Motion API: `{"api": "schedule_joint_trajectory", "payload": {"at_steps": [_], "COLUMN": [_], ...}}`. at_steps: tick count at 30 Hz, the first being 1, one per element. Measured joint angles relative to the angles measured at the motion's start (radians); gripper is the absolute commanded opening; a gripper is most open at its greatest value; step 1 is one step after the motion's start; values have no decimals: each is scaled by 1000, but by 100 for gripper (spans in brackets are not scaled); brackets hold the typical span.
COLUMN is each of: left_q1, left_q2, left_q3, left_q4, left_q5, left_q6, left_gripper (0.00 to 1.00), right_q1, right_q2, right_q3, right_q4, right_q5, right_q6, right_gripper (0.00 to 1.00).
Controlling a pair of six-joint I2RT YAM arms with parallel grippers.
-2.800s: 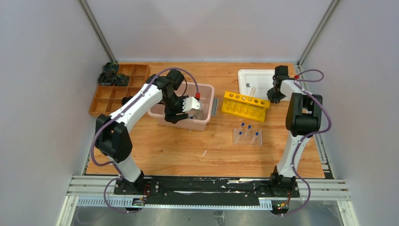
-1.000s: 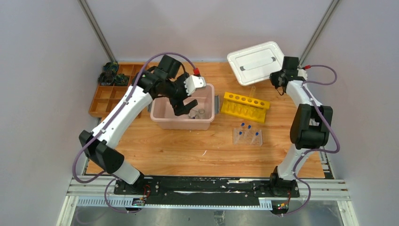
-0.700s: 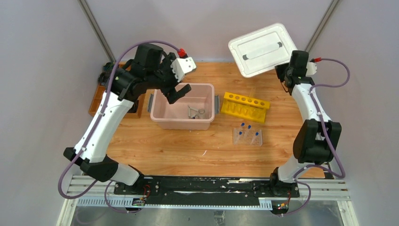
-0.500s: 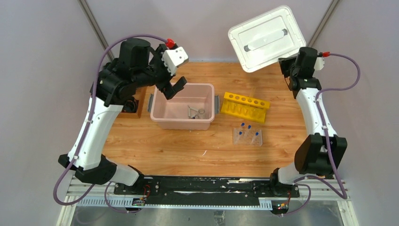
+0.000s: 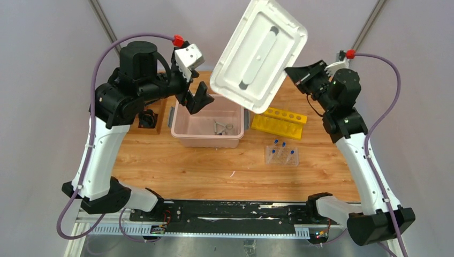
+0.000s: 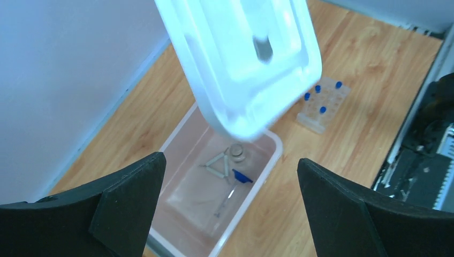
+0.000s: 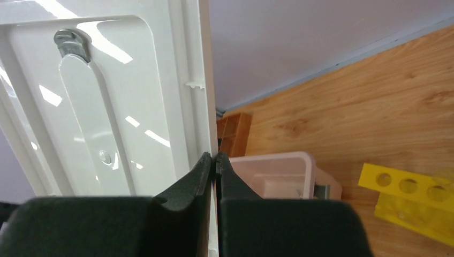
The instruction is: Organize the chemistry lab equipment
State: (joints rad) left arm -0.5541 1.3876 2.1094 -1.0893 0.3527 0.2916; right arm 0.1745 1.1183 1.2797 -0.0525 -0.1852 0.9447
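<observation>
Your right gripper (image 5: 301,75), pinching the edge of the white lid (image 5: 259,53), had swung it up from the far corner over the pink bin (image 5: 182,137) holding the pale triangle (image 5: 218,127) and tiny beaker (image 5: 229,127), while your left gripper (image 5: 195,99), jaws wide, rose clear, suggesting closing came next.

A wooden desk (image 5: 187,171) is sitting in a small bay. Pale lilac-grey walls (image 5: 43,80) are closing it in on three sides, metal posts (image 5: 101,19) are rising at its far corners, and an aluminium rail (image 5: 225,232) is running along its near edge.
</observation>
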Motion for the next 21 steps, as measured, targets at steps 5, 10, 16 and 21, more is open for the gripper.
{"api": "schedule_joint_trajectory", "payload": {"at_steps": [5, 10, 16, 21], "left_q1": [8, 63, 227, 303], "left_q2": [-21, -41, -57, -59], "left_q3": [0, -5, -71, -187], "left_q4": [24, 62, 128, 182], "left_q5": [90, 191, 320, 458], "left_q6": [-94, -190, -312, -412], "left_gripper": [98, 85, 81, 81], "right_q1": [114, 214, 245, 245], "right_q2": [-69, -103, -137, -158], "right_q3": [-80, -141, -164, -163], "right_q4": [-4, -27, -44, -45], "right_q5": [-46, -48, -46, -32], "right_q6": [-73, -136, -187, -206], "right_gripper": [0, 0, 0, 0]}}
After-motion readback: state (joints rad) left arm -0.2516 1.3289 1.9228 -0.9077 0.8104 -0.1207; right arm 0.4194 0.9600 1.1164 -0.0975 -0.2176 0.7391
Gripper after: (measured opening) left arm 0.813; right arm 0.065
